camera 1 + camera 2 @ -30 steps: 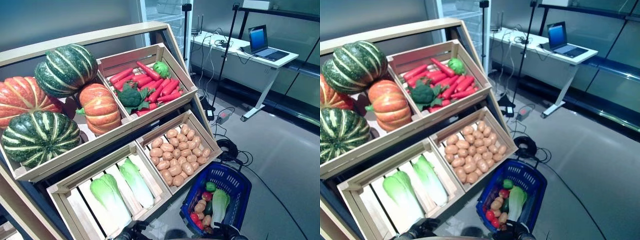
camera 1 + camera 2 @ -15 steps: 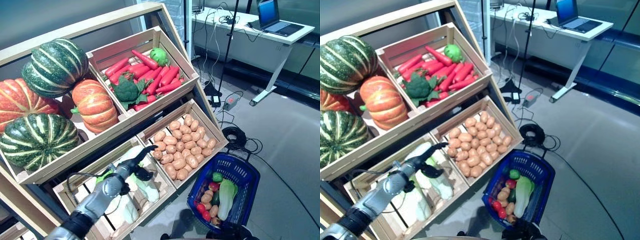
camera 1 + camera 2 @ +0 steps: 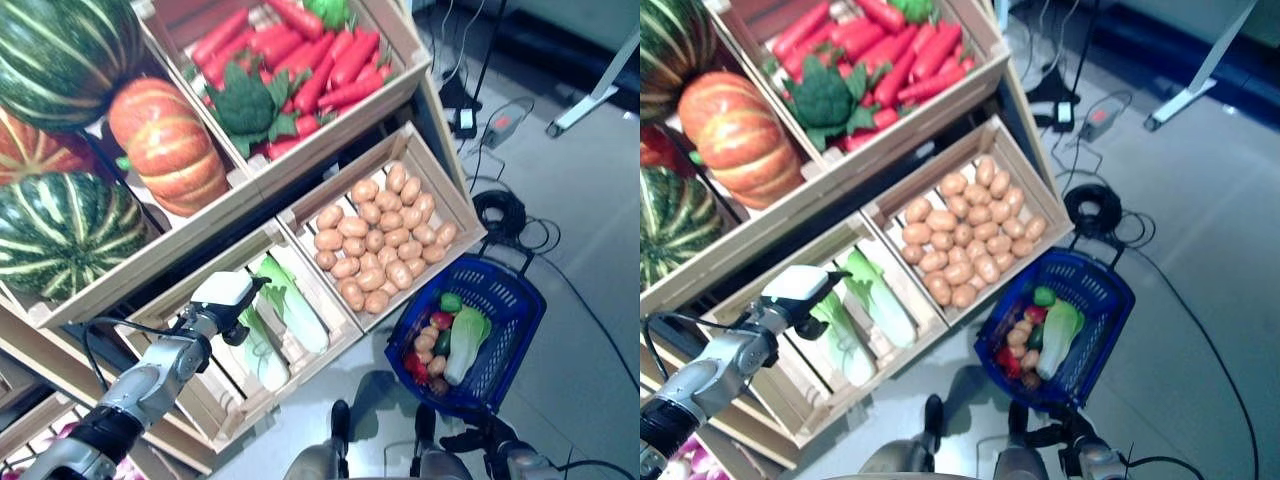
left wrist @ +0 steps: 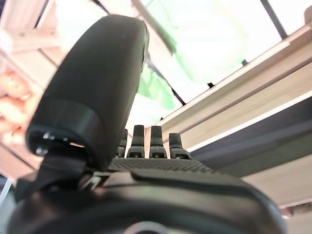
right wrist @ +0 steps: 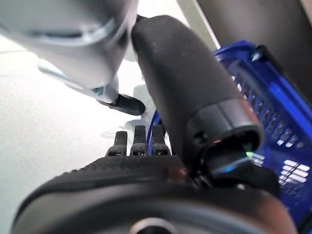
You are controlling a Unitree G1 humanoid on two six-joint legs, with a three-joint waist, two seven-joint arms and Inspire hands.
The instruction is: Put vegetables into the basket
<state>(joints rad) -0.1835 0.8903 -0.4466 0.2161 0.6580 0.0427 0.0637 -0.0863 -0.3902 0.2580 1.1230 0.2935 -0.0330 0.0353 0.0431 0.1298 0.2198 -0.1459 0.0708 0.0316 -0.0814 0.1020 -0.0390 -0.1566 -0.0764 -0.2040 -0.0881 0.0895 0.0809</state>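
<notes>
No text, label, number or sign can be read in any view.
</notes>
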